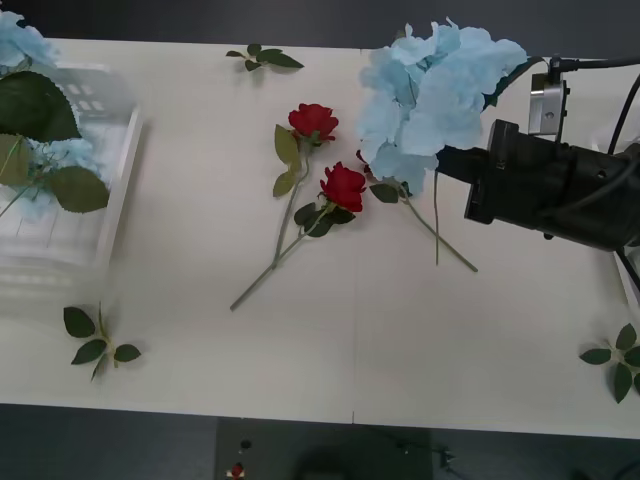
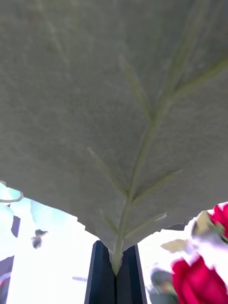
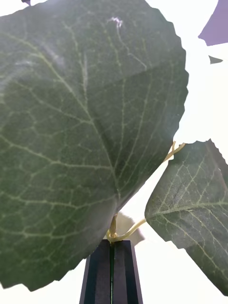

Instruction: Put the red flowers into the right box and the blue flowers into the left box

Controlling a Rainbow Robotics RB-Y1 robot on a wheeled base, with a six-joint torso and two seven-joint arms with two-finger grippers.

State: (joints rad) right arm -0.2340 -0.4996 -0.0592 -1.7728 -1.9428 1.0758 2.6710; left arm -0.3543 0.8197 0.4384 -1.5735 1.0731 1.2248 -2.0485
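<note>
While the right gripper (image 2: 114,273) clamps its black fingers (image 2: 102,280) together on the stem of a blue flower (image 1: 440,90), that cluster hangs just ahead of the arm, above the table (image 1: 400,350), its ruffled pale petals bunched wide and its thin stems trailing from the gripper toward the near edge. In the right wrist view a large leaf (image 2: 114,104) with a matte, veined underside spreads straight out from the pinched fingers, its midrib running away from them. Just beyond the held cluster, further from the right gripper, two red roses (image 1: 343,185) lie flat on the table; their long green stems run diagonally, blooms toward the far side and cut end toward the near side, the nearer stem joining the other. The left gripper (image 3: 112,270) has its black fingers pressed shut on a pale stalk from which two broad, toothed, dark green leaves (image 3: 85,133) fan outward. Those leaves and more blue flowers (image 1: 25,45) sit at the left box (image 1: 115,170), a translucent white tray with a raised rim and slotted floor. Loose leaf sprigs (image 1: 100,345) lie scattered on the table, well apart from both grippers. No writing is legible anywhere.
</note>
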